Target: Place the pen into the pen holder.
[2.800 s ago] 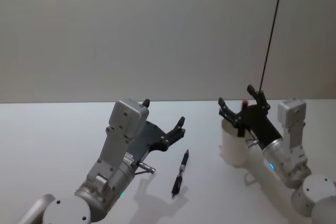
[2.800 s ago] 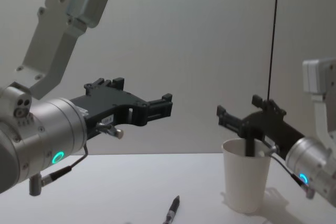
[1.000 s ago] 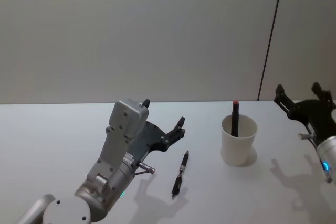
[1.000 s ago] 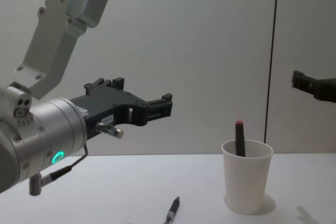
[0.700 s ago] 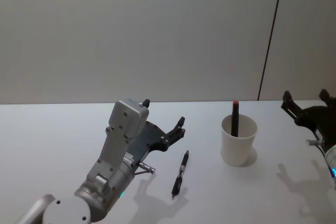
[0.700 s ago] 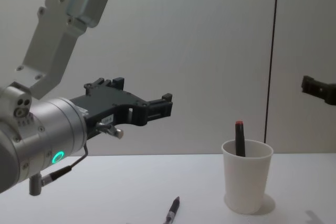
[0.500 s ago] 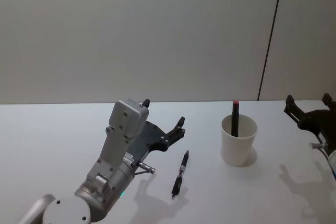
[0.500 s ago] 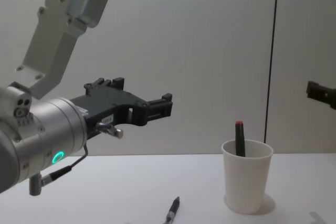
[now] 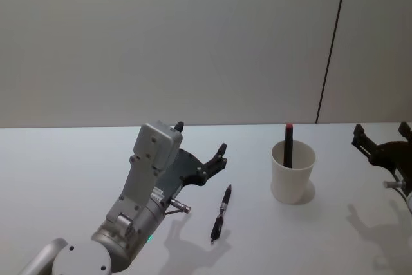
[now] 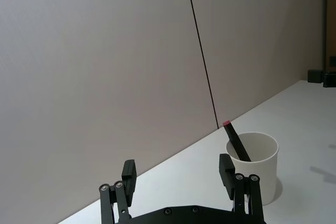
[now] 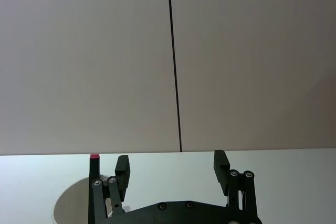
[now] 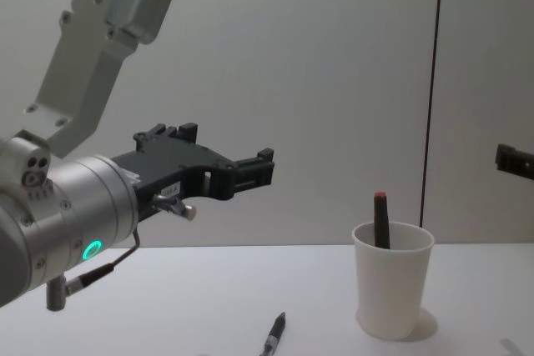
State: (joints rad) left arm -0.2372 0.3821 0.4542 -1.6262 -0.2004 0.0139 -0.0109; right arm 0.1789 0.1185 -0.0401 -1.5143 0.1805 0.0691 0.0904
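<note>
1. My left end effector hangs with its fingers apart. A black pen lies on the tabletop just ahead of it and below.
2. The pen holder stands farther off to its right, with a red-tipped pen leaning inside.
3. My right end effector, fingers also apart, sits well clear beyond the pen holder.
4. I'd lower the left, turn its fingers across the barrel and grip near mid-length. How high it hangs is hard to judge, so I'd descend slowly.
</note>
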